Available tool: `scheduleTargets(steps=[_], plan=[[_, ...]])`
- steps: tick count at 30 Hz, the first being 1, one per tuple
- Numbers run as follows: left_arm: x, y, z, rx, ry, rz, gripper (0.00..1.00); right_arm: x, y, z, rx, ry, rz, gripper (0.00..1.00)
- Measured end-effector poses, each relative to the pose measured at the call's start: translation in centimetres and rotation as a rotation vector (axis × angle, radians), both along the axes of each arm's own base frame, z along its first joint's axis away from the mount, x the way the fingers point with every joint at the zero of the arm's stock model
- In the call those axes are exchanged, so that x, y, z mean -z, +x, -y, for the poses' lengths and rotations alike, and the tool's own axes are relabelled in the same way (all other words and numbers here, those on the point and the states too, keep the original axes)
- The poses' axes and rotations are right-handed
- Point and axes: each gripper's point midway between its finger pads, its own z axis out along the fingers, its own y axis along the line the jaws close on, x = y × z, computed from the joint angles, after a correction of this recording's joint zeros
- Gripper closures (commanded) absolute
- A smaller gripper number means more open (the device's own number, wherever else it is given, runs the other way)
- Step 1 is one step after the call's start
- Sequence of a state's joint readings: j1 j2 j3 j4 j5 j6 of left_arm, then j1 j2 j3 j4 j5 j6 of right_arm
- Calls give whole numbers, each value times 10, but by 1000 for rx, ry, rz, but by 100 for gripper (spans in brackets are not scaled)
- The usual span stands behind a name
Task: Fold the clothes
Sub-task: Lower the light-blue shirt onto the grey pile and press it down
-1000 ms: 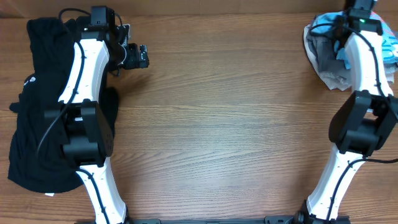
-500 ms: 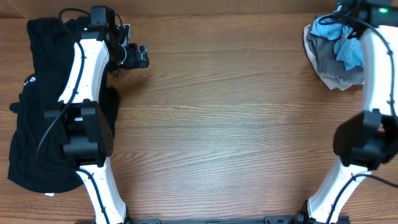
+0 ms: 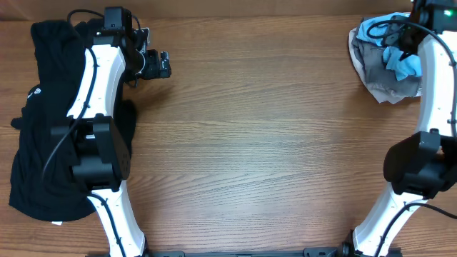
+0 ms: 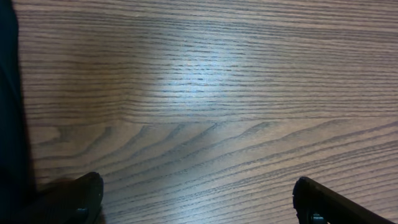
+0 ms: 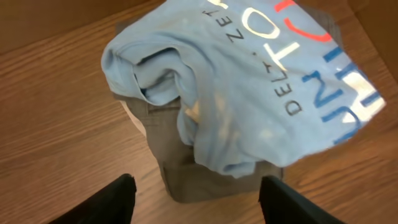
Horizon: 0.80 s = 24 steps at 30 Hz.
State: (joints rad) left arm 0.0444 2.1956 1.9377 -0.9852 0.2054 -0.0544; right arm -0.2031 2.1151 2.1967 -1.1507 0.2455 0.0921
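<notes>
Not everything looks folded yet: the light blue T-shirt (image 5: pixel 249 93) lies crumpled on grey garments (image 5: pixel 205 177) at the far right corner of the counter (image 3: pixel 250 143), the black garment (image 3: pixel 43 107) heaped along its left edge. Both the left hand (image 4: pixel 199 208) and right hand (image 5: pixel 202 202) gape, empty.

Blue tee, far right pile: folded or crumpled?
Crumpled. The light blue T-shirt lies bunched atop the grey garment, its fabric rolled and print creased, though one end lies flat.
</notes>
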Motion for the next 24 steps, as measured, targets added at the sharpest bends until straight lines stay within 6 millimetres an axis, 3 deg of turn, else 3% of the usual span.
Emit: scheduleTargets(steps=[10, 19, 24], plan=[[-1, 2, 0, 0, 0, 8, 0, 56, 14, -6, 21, -124, -87, 29], [-1, 2, 0, 0, 0, 8, 0, 87, 8, 10, 111, -211, -166, 30], [-1, 2, 0, -1, 0, 10, 0, 91, 11, 15, 137, -230, -157, 30]])
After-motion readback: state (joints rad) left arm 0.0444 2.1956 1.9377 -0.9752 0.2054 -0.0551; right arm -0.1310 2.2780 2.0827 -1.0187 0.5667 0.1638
